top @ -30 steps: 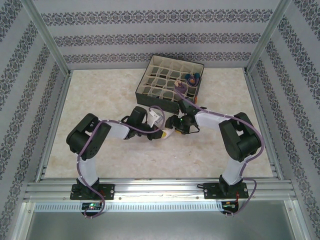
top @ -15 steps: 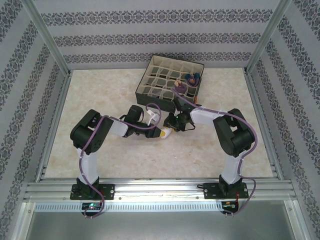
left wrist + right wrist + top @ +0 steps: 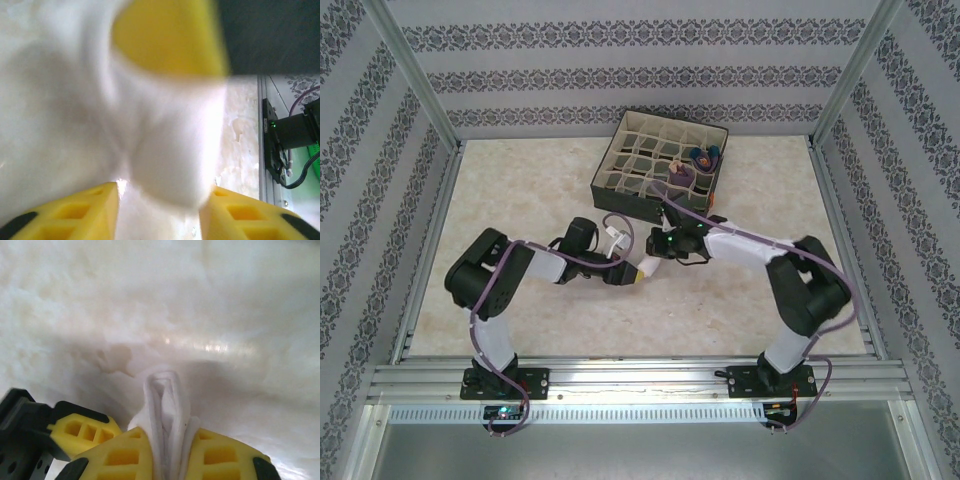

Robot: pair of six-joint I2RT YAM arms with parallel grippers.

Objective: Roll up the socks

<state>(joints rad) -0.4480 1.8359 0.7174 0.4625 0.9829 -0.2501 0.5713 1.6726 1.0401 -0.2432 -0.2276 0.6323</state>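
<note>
Left gripper (image 3: pixel 161 194) reaches in near the middle of the table (image 3: pixel 510 200), its yellow jaws standing apart on either side of a lump of white sock (image 3: pixel 167 160). That wrist view is blurred, so whether either pad touches the fabric is hard to tell. Right gripper (image 3: pixel 169 437), coming in from the right, is pinched nearly closed on a folded edge of the same sock, with layers of cloth squeezed between its jaws. Toward the table's far edge, right of centre, a dark box (image 3: pixel 625 192) with grid dividers holds purple socks (image 3: pixel 703 157) in compartments along its right side.
</note>
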